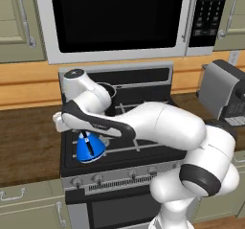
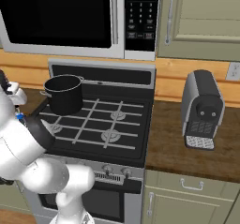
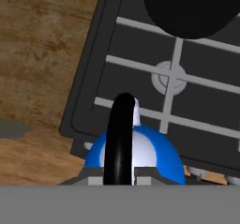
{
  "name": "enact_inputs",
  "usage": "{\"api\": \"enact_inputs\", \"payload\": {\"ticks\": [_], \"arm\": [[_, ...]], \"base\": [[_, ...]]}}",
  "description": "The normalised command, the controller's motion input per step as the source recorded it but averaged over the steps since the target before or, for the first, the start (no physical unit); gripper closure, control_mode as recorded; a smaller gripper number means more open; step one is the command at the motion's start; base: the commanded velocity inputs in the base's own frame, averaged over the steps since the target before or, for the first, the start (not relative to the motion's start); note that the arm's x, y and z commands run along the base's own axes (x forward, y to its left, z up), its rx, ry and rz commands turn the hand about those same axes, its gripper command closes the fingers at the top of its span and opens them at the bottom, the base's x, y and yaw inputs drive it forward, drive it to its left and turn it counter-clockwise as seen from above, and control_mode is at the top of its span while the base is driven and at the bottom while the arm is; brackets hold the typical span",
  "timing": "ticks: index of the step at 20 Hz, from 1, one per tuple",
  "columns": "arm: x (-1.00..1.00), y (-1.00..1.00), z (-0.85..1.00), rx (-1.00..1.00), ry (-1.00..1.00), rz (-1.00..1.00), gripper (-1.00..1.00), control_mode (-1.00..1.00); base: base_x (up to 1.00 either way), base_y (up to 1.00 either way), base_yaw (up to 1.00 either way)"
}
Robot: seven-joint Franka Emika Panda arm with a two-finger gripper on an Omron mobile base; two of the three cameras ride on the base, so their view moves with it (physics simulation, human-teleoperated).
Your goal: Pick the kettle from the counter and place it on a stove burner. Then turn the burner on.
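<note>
Carrying step in hand: jaws of the gripper (image 1: 85,136) closed on the kettle (image 1: 90,148) by its black handle, held over the stove's front-left corner. Next, by judgement: centre over the stove burner (image 3: 168,78), lower, release.

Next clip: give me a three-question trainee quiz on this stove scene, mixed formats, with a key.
1. True or false: the blue kettle rests on the wooden counter.
2. Which item stands on the counter right of the stove? A toaster, B coffee machine, C blender.
3. Fill in: the black pot sits at the stove's back-____ corner.

Key: 1 false, it is over the stove's front-left area, handle at the hand; whether it touches the grate is unclear. 2 B. 3 left.
</note>
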Motion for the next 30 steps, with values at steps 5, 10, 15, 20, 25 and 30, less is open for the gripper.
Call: {"api": "enact_inputs", "payload": {"ticks": [5,10,15,20,25,30], "arm": [[0.35,-0.42,0.0,0.0,0.0,0.06,1.0,-1.0],[0.43,-0.44,0.0,0.0,0.0,0.06,1.0,-1.0],[0.24,-0.2,-0.01,0.0,0.0,0.0,1.0,-1.0],[0.02,-0.1,-0.21,0.0,0.0,0.0,1.0,-1.0],[0.0,-0.15,-0.09,0.0,0.0,0.0,1.0,-1.0],[0.01,-0.14,0.0,0.0,0.0,0.0,1.0,-1.0]], "base": [[0.0,0.0,0.0],[0.0,0.0,0.0],[0.0,0.0,0.0],[0.0,0.0,0.0],[0.0,0.0,0.0],[0.0,0.0,0.0]]}}
